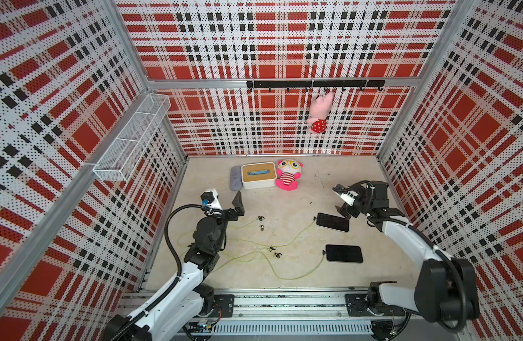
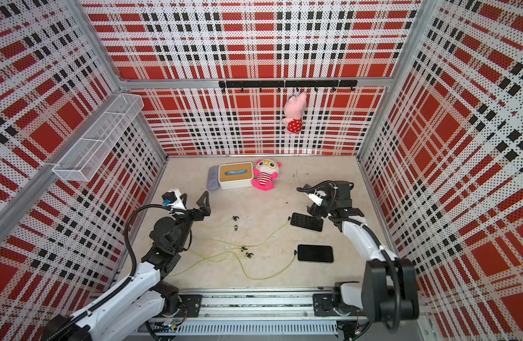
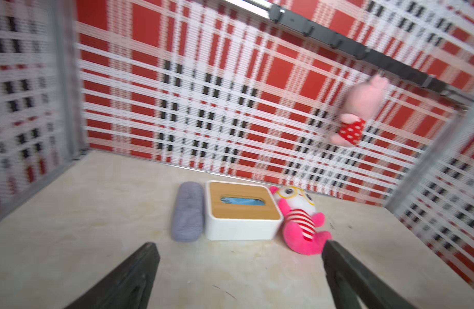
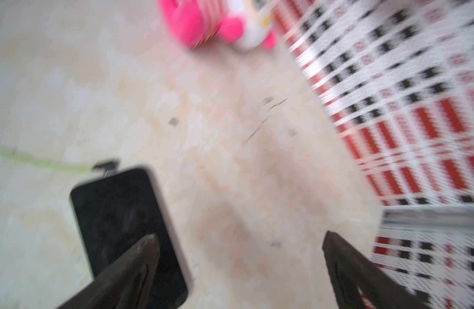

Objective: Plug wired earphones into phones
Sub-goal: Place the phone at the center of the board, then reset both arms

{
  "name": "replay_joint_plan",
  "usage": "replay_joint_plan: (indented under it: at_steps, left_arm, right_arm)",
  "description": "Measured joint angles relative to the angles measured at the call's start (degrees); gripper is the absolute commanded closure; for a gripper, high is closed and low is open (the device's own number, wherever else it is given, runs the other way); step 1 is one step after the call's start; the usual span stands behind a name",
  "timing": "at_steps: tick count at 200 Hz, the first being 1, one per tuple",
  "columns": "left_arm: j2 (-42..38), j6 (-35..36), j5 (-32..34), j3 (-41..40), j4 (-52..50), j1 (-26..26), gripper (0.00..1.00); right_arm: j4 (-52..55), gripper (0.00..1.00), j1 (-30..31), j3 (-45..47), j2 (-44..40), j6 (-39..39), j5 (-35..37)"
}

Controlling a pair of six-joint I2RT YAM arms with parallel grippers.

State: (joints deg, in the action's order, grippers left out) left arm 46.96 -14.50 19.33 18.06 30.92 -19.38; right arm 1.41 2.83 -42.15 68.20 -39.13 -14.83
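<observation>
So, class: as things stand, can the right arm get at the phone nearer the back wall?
Probably yes: the right gripper hovers open at one end of the far phone, with nothing lying between them.

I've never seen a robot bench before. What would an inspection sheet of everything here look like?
Surface: beige tabletop, few dark scuffs.
Job's things: far phone and near phone lie flat, a black plug at each one's end; seated or not, cannot tell.
Clutter: grey pouch, white box, pink plush at the back.
Grippers: left gripper open, empty; right gripper open over far phone's end.
Cables: earphones' yellow-green leads lie loose, crossing mid-table.
Surroundings: plaid walls, wire basket, hook rail with pig toy.
</observation>
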Motion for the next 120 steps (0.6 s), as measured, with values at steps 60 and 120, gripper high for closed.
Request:
replay_joint_plan:
  at_steps: [60, 120]
  left_arm:
    - [-0.9, 4.3, 13.4, -10.6, 7.1, 10.9, 0.02]
    - [12.8, 4.0, 5.5, -16.3, 23.9, 18.9, 0.02]
  right_arm:
    - [-34.3, 0.0, 0.0, 30.9, -25.8, 36.5, 17.8]
    - [-55.6, 0.0, 0.0, 41.7, -7.9, 41.8, 24.0]
